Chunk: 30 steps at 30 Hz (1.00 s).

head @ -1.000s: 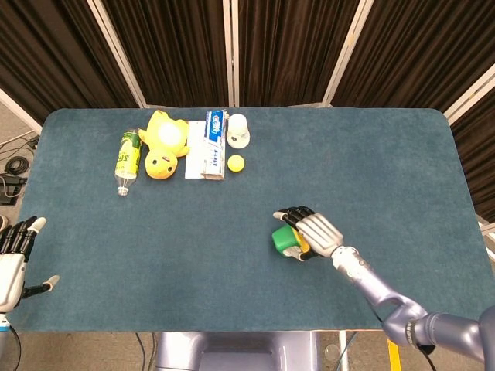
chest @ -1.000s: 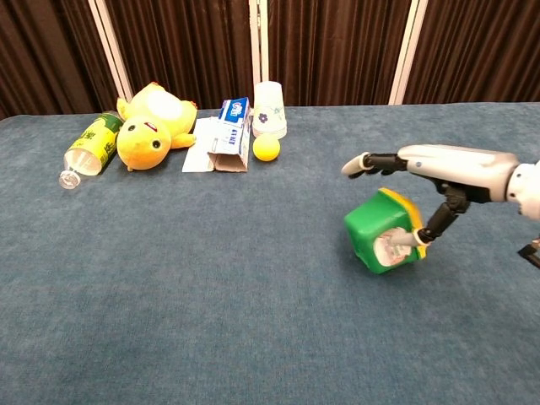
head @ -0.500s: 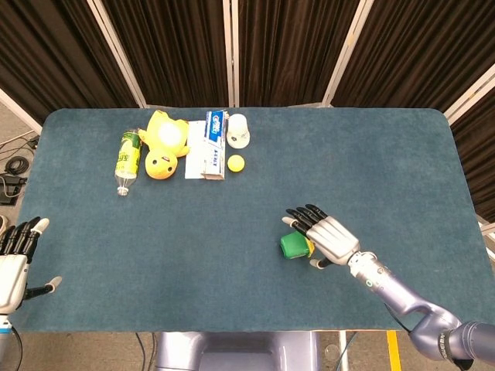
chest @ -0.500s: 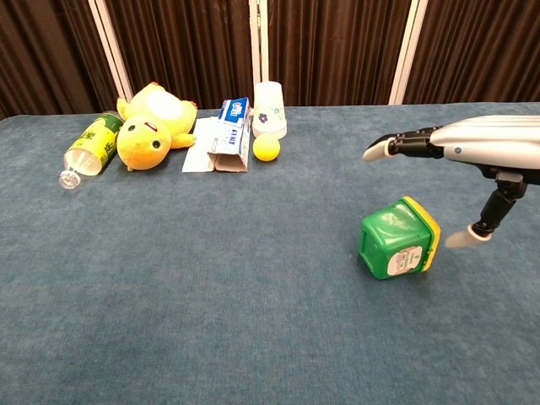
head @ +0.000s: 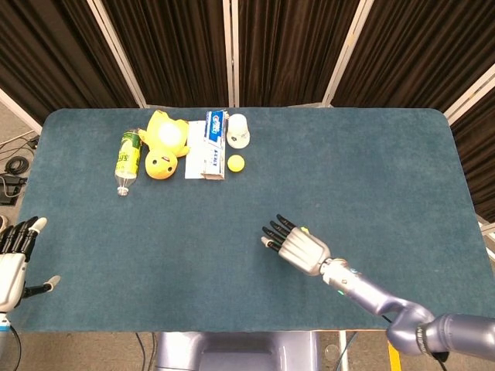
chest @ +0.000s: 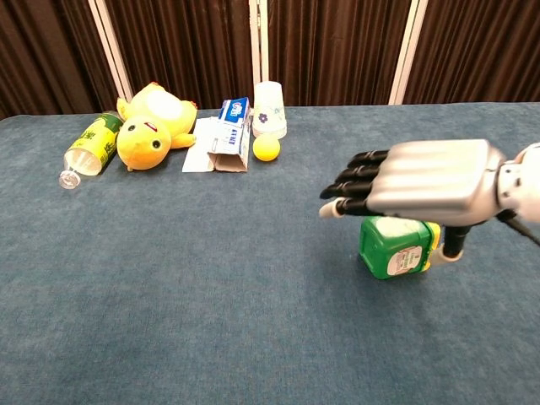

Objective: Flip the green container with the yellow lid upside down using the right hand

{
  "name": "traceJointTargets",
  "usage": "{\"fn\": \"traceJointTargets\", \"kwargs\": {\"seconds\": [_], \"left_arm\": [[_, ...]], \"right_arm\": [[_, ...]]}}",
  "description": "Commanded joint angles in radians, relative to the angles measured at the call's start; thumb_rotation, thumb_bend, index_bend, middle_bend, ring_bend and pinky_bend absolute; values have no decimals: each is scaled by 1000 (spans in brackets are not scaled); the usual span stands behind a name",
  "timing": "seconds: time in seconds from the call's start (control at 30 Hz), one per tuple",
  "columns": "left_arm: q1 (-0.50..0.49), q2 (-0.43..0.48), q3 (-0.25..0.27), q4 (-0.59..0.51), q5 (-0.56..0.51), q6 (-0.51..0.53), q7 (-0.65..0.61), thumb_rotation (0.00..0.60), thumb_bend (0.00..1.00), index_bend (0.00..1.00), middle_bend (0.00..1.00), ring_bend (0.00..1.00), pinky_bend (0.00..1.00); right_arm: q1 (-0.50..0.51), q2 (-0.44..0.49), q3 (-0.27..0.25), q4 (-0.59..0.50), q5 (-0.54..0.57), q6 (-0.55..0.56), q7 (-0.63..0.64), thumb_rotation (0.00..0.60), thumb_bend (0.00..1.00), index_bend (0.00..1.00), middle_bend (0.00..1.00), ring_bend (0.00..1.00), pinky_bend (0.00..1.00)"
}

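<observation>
1 green container (chest: 394, 247) is lying on its side on the table (chest: 211, 287), directly under my right hand (chest: 422, 183), yellow lid (chest: 431, 243) facing right, long axis running roughly left-right. That hand is hovering flat, fingers spread, gripping nothing. I am judging it best to lower, wrap the body, then roll the lid down squarely. My left hand (head: 14, 259) is idling open at the table's near-left edge.

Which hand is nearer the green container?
Right. The right hand hovers directly above the green container; the left hand sits far off at the table's left edge.
</observation>
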<state>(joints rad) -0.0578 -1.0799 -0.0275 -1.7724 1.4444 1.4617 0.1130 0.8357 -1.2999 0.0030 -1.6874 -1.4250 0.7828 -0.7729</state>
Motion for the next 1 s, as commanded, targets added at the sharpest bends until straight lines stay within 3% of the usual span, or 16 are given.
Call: {"fn": "traceJointTargets", "kwargs": {"seconds": [0.03, 0.2, 0.3, 0.37, 0.53, 0.63, 0.83, 1.0], "left_arm": [[-4, 1, -3, 5, -10, -9, -5, 600, 0, 0, 0, 0, 0], [-3, 3, -3, 7, -13, -10, -15, 600, 0, 0, 0, 0, 0], [-4, 3, -1, 8, -12, -13, -17, 600, 0, 0, 0, 0, 0], [-6, 1, 0, 9, -11, -16, -14, 600, 0, 0, 0, 0, 0], [-5, 1, 0, 8, -11, -13, -13, 600, 0, 0, 0, 0, 0], [-4, 2, 0, 7, -10, -11, -13, 600, 0, 0, 0, 0, 0], [-5, 1, 2, 7, -8, -13, -12, 600, 0, 0, 0, 0, 0], [-5, 0, 3, 7, -5, -11, -9, 600, 0, 0, 0, 0, 0]], "right_arm": [[53, -110, 19, -12, 214, -46, -255, 600, 0, 36, 18, 0, 0], [94, -165, -3, -1, 382, -6, -440, 600, 0, 64, 79, 0, 24], [111, -181, -19, -3, 451, 30, -502, 600, 0, 121, 172, 36, 131], [120, -190, -32, 0, 475, 50, -523, 600, 23, 181, 250, 117, 252], [124, -199, -49, 19, 456, 78, -513, 600, 224, 329, 429, 325, 567], [123, -198, -57, 33, 434, 91, -498, 600, 354, 405, 514, 426, 662], [111, -169, -63, 34, 348, 110, -399, 600, 471, 465, 574, 485, 691], [90, -125, -44, 30, 204, 129, -190, 600, 527, 464, 574, 487, 691]]}}
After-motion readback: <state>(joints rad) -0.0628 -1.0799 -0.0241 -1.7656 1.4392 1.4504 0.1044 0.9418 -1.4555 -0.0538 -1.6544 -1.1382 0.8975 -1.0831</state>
